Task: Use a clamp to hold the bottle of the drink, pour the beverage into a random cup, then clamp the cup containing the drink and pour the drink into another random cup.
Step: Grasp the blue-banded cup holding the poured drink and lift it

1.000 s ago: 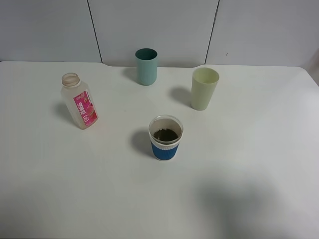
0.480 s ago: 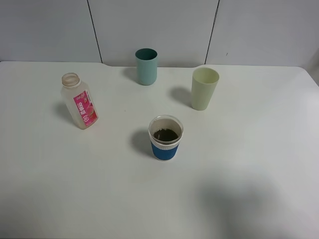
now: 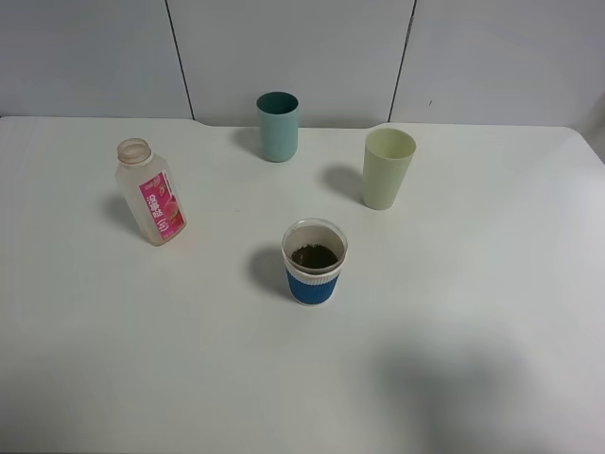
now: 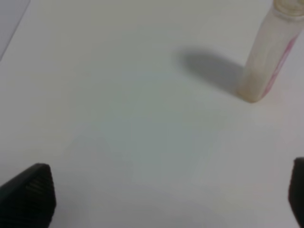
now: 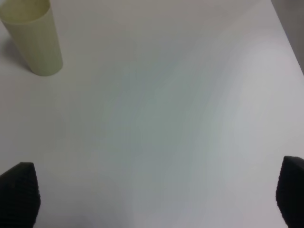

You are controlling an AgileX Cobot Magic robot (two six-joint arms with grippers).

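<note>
the first pour looks done. in the exterior high view the blue-banded cup (image 3: 314,262) stands at the centre of the frame with dark liquid in it, so the drink appears to be already out of the bottle (image 3: 149,194). that bottle stands upright and uncapped at the upper left, pale all the way down, and i judge it empty or nearly so. it is well apart from every cup.

the second pour is not yet begun. the teal cup (image 3: 278,126) at the top centre and the pale green cup (image 3: 388,168) to the upper right of centre both stand upright, each apart from the blue-banded cup. whether either holds anything cannot be told from this angle, though nothing dark shows in the green one.

neither arm shows in the exterior high view. the left jaws are spread wide and pinch nothing: one dark fingertip (image 4: 29,194) sits in the lower left corner of the left wrist view and the other at the lower right edge, with bare tabletop (image 3: 473,312) between. the bottle shows at the upper right of that view. the right jaws are likewise spread and hold nothing, their tips in the two lower corners of the right wrist view, with the pale green cup at its upper left.

what is left, as i judge it: clamp the blue-banded cup, lift it, and tip the drink into one of the other two cups.
</note>
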